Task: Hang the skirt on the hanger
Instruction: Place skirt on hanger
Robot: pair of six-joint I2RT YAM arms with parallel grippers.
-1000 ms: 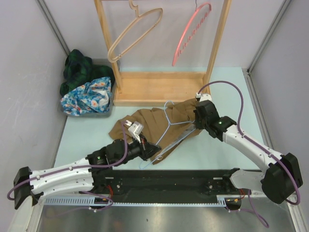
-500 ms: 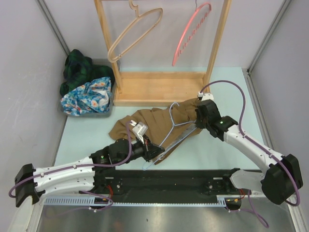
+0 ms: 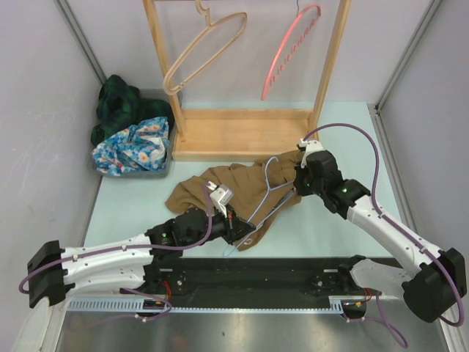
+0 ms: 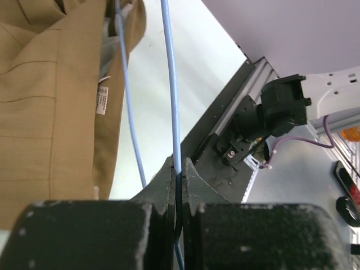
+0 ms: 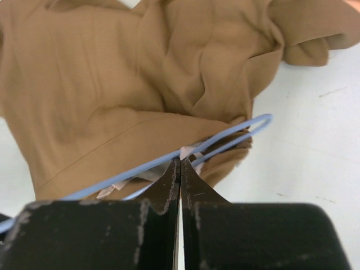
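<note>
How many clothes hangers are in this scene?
3: a tan hanger and a pink hanger hang on the wooden rack; a blue wire hanger lies on the brown skirt. The clothes pile might hide others.

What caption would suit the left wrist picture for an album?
Left gripper pinches a blue wire hanger, tan skirt lying alongside on the pale table.

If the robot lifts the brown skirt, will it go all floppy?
Probably floppy: the skirt lies in soft folds and wrinkles, so it would likely droop. It looks thin, so probably light. It might slide along the smooth wire hanger.
</note>
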